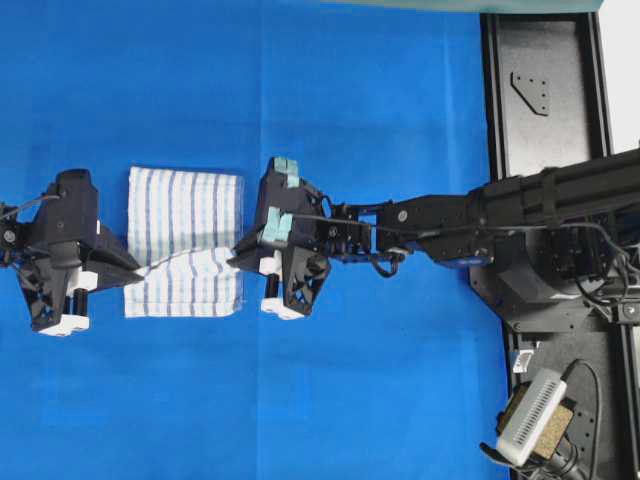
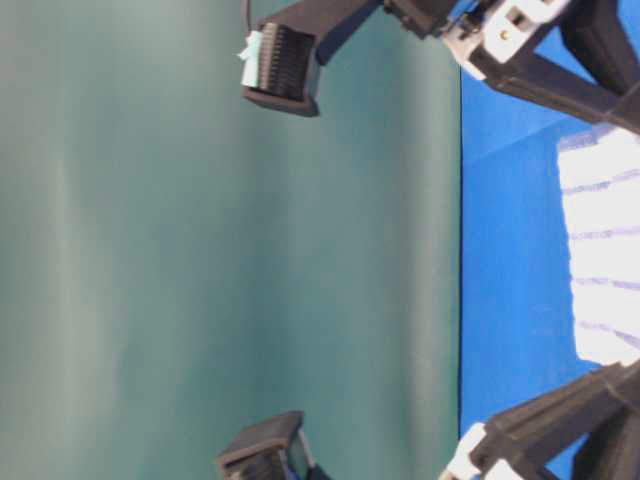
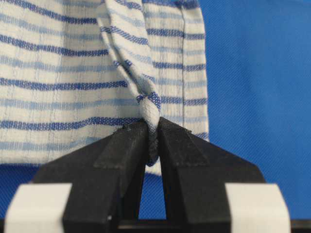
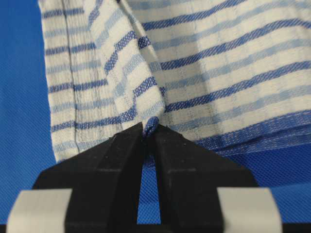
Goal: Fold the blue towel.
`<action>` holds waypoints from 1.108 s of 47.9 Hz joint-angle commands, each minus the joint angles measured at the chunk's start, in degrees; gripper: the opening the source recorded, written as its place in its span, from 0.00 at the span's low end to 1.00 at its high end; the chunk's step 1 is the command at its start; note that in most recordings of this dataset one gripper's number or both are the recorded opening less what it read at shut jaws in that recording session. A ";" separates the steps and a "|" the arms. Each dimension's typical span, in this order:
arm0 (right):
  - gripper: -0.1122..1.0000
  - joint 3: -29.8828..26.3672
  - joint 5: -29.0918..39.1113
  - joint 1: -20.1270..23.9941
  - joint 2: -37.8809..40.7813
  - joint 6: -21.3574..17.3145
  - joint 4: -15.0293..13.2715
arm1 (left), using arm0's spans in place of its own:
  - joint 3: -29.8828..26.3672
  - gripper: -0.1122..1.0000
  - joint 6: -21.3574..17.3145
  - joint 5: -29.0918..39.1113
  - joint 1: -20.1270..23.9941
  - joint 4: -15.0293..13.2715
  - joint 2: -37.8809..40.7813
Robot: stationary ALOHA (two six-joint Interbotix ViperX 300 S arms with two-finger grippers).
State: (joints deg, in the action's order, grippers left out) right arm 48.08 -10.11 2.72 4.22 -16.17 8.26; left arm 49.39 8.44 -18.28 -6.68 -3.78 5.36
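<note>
The white towel with blue stripes (image 1: pixel 185 240) is spread on the blue tabletop (image 1: pixel 350 90), between the two arms, with its near edge lifted into a taut ridge across the cloth. That edge is pinched at the towel's left side by the left end effector (image 3: pixel 151 141) and at its right side by the right end effector (image 4: pixel 148 138), each clamped tight on a small bunched corner (the cloth twists where it enters the jaws). It is judged light, soft and limp, likely to sag and crease between the grips, so corners and hems seem the best holds.
</note>
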 commanded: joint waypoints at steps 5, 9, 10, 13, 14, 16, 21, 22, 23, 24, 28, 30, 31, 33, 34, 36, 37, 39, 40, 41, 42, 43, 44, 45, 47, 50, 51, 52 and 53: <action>0.32 -0.79 -1.05 0.62 0.26 0.09 0.26 | -0.70 0.16 -0.09 -0.26 -0.26 -0.09 1.23; 0.37 -0.79 -0.97 0.70 0.26 0.09 0.26 | -0.79 0.16 -0.09 -0.26 -0.18 -0.09 1.23; 0.38 -0.79 -0.97 0.70 0.26 0.09 0.26 | -0.79 0.16 -0.09 -0.26 -0.18 -0.09 1.23; 0.43 -0.88 -0.88 0.70 0.26 0.09 0.26 | -0.79 0.19 -0.18 -0.26 -0.18 -0.09 1.23; 0.45 -0.97 -0.79 0.70 0.26 0.09 0.26 | -0.79 0.22 -0.09 -0.26 -0.18 -0.09 1.14; 0.50 -0.97 -0.88 0.88 0.18 0.09 0.26 | -0.79 0.29 0.09 -0.18 -0.18 -0.09 1.05; 0.70 -1.05 -0.70 1.23 -0.35 0.09 0.26 | -0.44 0.53 0.09 0.18 -0.26 -0.09 0.18; 0.74 -0.97 -0.62 1.32 -0.62 0.18 0.26 | -0.35 0.58 0.09 0.62 -0.26 -0.09 -0.26; 0.78 -0.97 -0.53 1.41 -0.97 0.18 0.26 | -0.35 0.63 -0.09 0.88 -0.26 -0.09 -0.70; 0.83 -0.88 -0.35 1.49 -1.32 0.18 0.26 | -0.26 0.68 -0.26 1.32 -0.26 -0.09 -1.23; 0.94 -0.44 0.09 1.85 -3.52 0.44 0.00 | -0.09 0.80 -0.62 3.69 -0.26 -0.09 -3.60; 0.95 -0.18 0.44 2.02 -4.83 0.70 -0.09 | 0.00 0.79 -0.88 5.27 -0.18 -0.09 -5.10; 0.94 -0.09 0.62 2.02 -5.54 0.79 -0.18 | 0.09 0.78 -0.97 6.06 -0.26 0.00 -5.80; 0.93 0.35 0.88 2.02 -6.94 0.97 -0.44 | 0.26 0.77 -1.23 7.65 -0.18 0.09 -7.56; 0.92 0.53 1.05 2.02 -7.82 1.14 -0.62 | 0.35 0.77 -1.49 8.44 -0.26 0.09 -8.44; 0.91 1.05 1.41 2.02 -9.32 1.41 -1.05 | 0.62 0.76 -2.20 10.11 -0.18 0.09 -10.63; 0.91 1.49 1.58 1.93 -10.63 1.58 -1.41 | 0.79 0.75 -2.55 10.81 -0.26 0.09 -11.51; 0.91 1.93 1.93 1.85 -12.30 1.93 -1.93 | 1.14 0.75 -3.16 11.95 -0.18 0.09 -13.45; 0.91 2.20 2.11 1.76 -13.27 2.11 -2.11 | 1.32 0.75 -3.52 12.48 -0.18 0.09 -14.41; 0.91 2.46 2.29 1.76 -14.06 2.29 -2.37 | 1.58 0.75 -3.87 12.92 -0.18 0.09 -15.47; 0.91 2.72 2.55 1.58 -15.03 2.46 -2.55 | 1.85 0.75 -4.13 13.18 -0.26 0.18 -16.52; 0.91 3.08 2.72 1.49 -15.91 2.64 -2.72 | 2.29 0.75 -4.31 13.36 -0.18 0.18 -17.49; 0.91 3.34 2.99 1.49 -16.79 2.90 -2.90 | 2.55 0.75 -4.48 13.62 -0.26 0.09 -18.54; 0.91 3.69 3.25 1.32 -17.75 3.16 -2.99 | 3.25 0.75 -4.83 13.80 -0.26 0.09 -20.30; 0.91 4.39 3.78 0.97 -19.60 3.69 -3.25 | 4.22 0.75 -5.10 13.80 -0.18 0.09 -22.50; 0.91 5.63 4.57 0.35 -22.50 4.39 -3.43 | 5.89 0.74 -5.45 13.80 0.00 0.18 -25.93; 0.91 6.33 4.83 0.00 -24.08 4.75 -3.43 | 6.59 0.74 -5.63 13.80 0.09 0.18 -27.07; 0.91 6.77 5.10 -0.26 -25.05 5.01 -3.43 | 7.29 0.74 -5.71 13.71 0.18 0.18 -28.30; 0.91 7.38 5.27 -0.53 -26.02 5.27 -3.43 | 8.00 0.74 -5.80 13.71 0.26 0.18 -29.62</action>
State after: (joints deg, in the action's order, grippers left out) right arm 54.67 -5.19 3.16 -17.67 -11.43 5.01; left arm 56.51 2.81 -4.31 -6.77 -3.78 -20.21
